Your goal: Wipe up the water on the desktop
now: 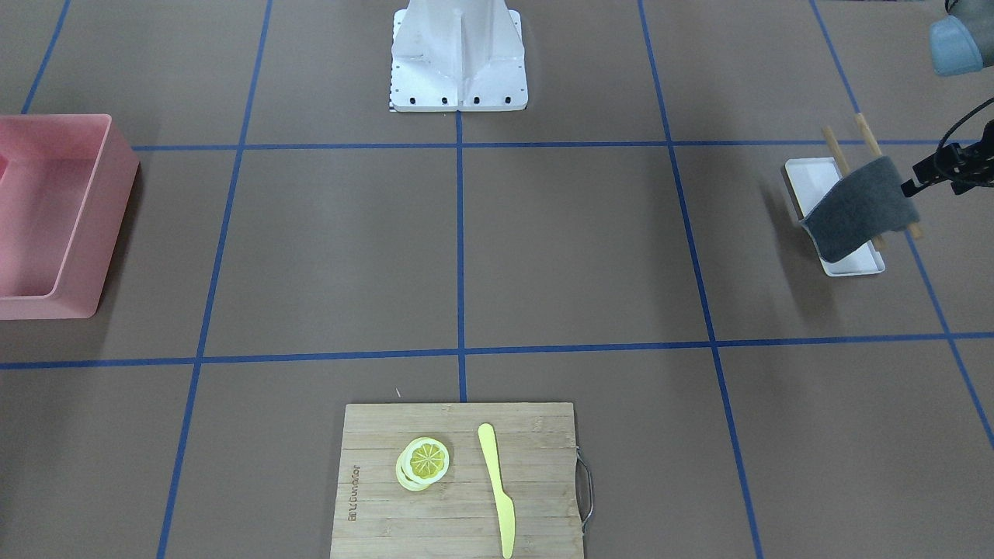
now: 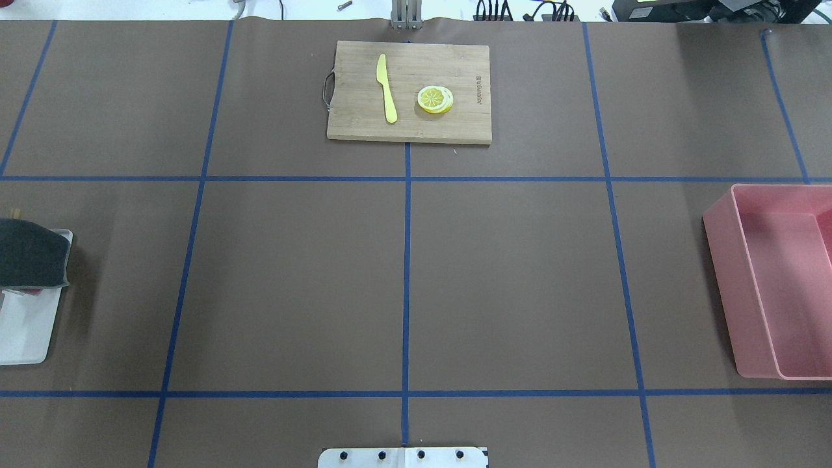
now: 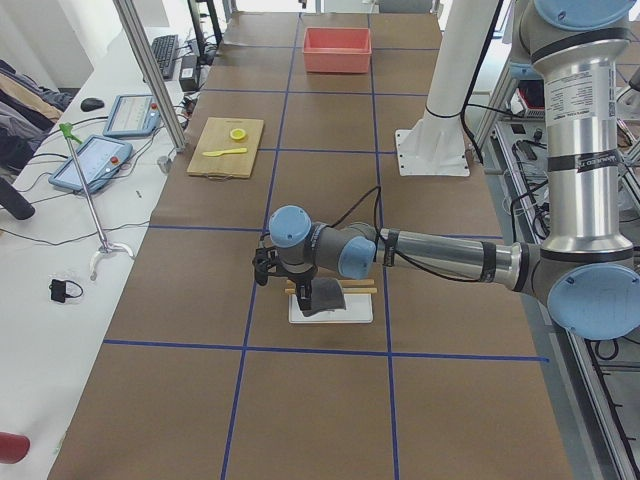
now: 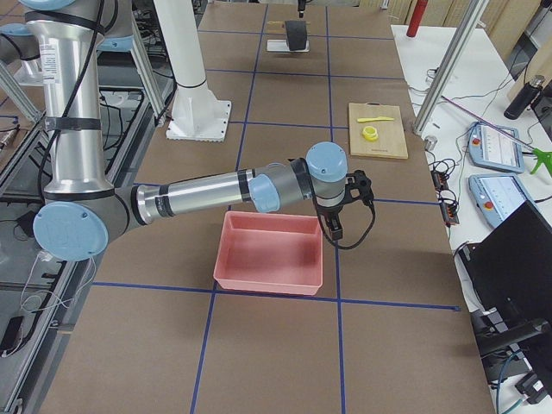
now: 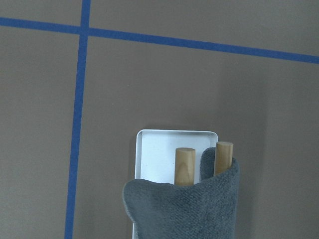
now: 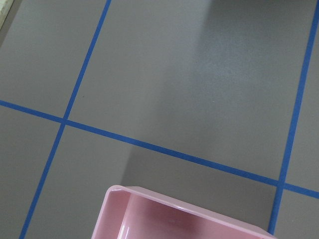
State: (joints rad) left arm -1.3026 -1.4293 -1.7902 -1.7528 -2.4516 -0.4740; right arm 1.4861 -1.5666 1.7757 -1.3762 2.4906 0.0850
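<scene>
The desktop [image 2: 507, 279] is brown with blue tape lines; I see no wet patch on it. A grey cloth [image 1: 858, 210] hangs over two wooden rods [image 5: 185, 164] on a white tray [image 1: 808, 182] at the robot's left end. My left gripper [image 1: 910, 186] is at the cloth's upper edge, touching it. Its fingers do not show in the left wrist view, where the cloth [image 5: 184, 209] fills the bottom. I cannot tell whether it is open or shut. My right gripper [image 4: 333, 226] hovers by the pink bin's far rim and shows only in the exterior right view, so I cannot tell its state.
A pink bin [image 2: 721, 273] stands at the robot's right end. A bamboo cutting board [image 2: 468, 123] with a yellow knife [image 2: 386, 88] and lemon slices [image 2: 435, 99] lies at the far middle edge. The white robot base [image 1: 458, 70] stands at the near middle.
</scene>
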